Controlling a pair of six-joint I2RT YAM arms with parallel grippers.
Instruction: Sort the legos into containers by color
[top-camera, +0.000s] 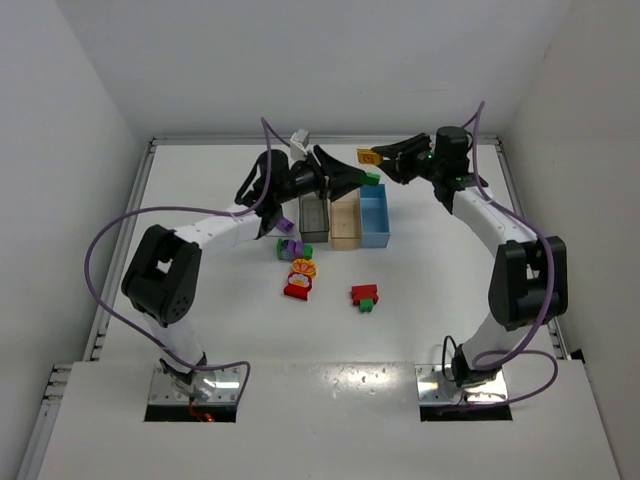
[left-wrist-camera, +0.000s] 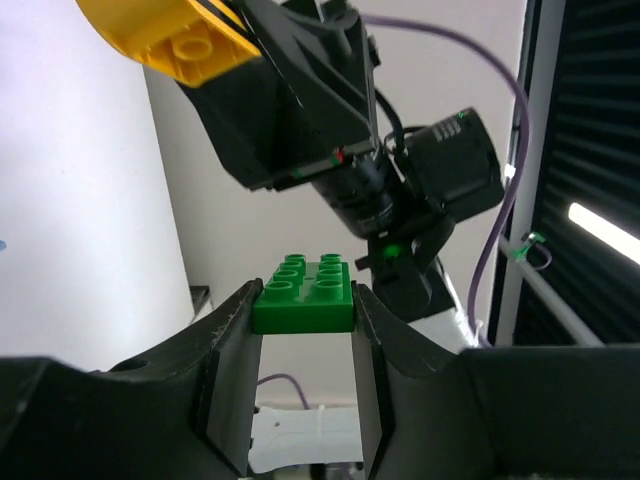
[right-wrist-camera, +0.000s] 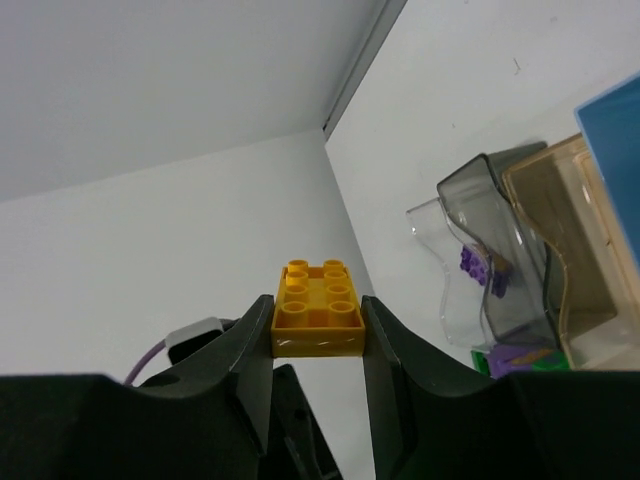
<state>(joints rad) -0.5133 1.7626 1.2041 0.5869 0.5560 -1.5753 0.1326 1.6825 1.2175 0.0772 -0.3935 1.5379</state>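
My left gripper (left-wrist-camera: 305, 312) is shut on a green lego (left-wrist-camera: 305, 295), held level in the air over the far end of the light blue container (top-camera: 376, 217). My right gripper (right-wrist-camera: 318, 335) is shut on a yellow-orange lego (right-wrist-camera: 318, 322) and hangs just below and behind the green one (top-camera: 371, 179). The yellow-orange lego (top-camera: 366, 156) also shows at the top left of the left wrist view. The smoky grey container (top-camera: 314, 219), the tan container (top-camera: 345, 221) and the blue one stand side by side. The clear container (right-wrist-camera: 440, 270) stands left of them, with a purple lego (right-wrist-camera: 472, 262) showing through its walls.
Loose legos lie on the table in front of the containers: a purple and green pair (top-camera: 291, 248), a yellow and red cluster (top-camera: 300, 280), and a red brick with a green one (top-camera: 365, 295). The two grippers are close together above the containers' far ends.
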